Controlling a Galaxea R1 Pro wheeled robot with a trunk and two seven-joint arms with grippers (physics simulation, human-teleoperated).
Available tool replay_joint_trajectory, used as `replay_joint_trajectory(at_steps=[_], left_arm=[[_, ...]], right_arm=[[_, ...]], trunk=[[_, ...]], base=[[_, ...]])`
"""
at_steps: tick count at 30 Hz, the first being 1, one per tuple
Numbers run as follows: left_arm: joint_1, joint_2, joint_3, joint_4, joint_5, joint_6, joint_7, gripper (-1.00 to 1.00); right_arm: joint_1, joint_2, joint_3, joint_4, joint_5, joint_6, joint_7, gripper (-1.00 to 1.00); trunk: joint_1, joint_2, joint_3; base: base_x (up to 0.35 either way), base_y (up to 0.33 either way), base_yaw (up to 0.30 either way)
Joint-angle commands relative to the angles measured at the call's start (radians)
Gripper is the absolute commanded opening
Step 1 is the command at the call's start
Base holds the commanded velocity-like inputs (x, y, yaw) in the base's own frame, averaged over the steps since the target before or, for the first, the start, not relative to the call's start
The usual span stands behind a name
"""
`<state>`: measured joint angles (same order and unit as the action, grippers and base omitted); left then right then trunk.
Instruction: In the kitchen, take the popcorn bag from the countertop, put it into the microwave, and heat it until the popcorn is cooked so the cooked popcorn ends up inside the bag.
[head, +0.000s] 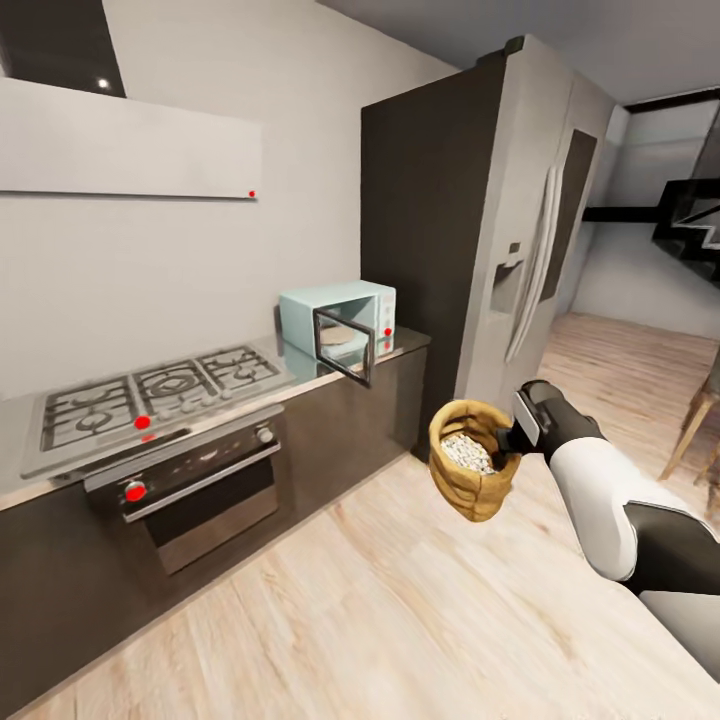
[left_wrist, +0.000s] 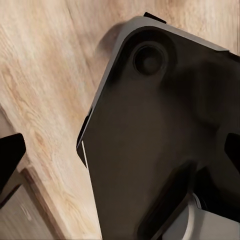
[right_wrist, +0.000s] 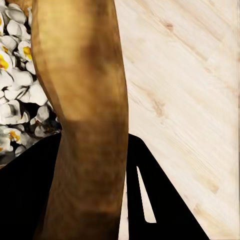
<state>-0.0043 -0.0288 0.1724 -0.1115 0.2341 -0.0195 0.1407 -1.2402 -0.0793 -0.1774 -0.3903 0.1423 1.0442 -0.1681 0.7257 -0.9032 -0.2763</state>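
My right gripper (head: 511, 438) is shut on the rolled rim of the popcorn bag (head: 470, 492), a mustard-tan sack held upright in the air above the wood floor. White puffed popcorn (head: 467, 452) fills it. In the right wrist view the bag's rim (right_wrist: 82, 100) runs between the dark fingers (right_wrist: 165, 210), with white-and-yellow popcorn (right_wrist: 17, 100) beside it. The mint-blue microwave (head: 350, 300) stands on the countertop (head: 408, 341) beyond the bag, its glass door (head: 345, 352) swung open. The left gripper (left_wrist: 120, 160) hangs open over the robot's dark base (left_wrist: 150, 125).
A steel gas hob (head: 150, 395) sits above a black oven (head: 200, 490) to the left of the microwave. A tall grey fridge (head: 520, 230) stands right of the counter's end. A wooden chair (head: 700, 415) is at the right edge. Pale wood floor (head: 350, 600) spreads in front.
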Motion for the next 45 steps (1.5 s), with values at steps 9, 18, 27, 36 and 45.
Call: replay_joint_trajectory(at_steps=[9,18,27,36,45], left_arm=[[0.0,0.0,-0.002,0.001,0.01,0.007,0.002,1.0],[0.0,0.001,-0.002,0.001,0.011,0.007,0.002,1.0],[0.0,0.001,-0.002,0.001,0.011,0.006,0.002,1.0],[0.0,0.0,-0.002,0.001,0.011,0.005,0.002,1.0],[0.0,0.0,-0.002,0.001,0.011,0.0,0.002,1.0]], right_arm=[[-0.001,0.004,-0.007,-0.001,0.004,-0.003,0.007,-1.0],[-0.001,0.005,-0.006,-0.009,0.01,-0.004,0.006,-1.0],[-0.001,0.008,-0.005,-0.009,0.01,0.003,0.007,-1.0],[-0.001,0.008,-0.005,-0.01,0.008,0.003,0.007,-1.0],[-0.001,0.01,-0.004,-0.01,0.008,0.003,0.007,-1.0]], trunk=[[0.0,-0.001,-0.001],[0.0,-0.001,-0.001],[0.0,-0.001,-0.001],[0.0,-0.001,-0.001],[0.0,-0.001,-0.001]], base=[[0.245,-0.08,-0.117],[0.318,-0.001,0.0],[0.318,0.0,0.0],[0.318,-0.016,0.0],[0.28,-0.194,0.0]])
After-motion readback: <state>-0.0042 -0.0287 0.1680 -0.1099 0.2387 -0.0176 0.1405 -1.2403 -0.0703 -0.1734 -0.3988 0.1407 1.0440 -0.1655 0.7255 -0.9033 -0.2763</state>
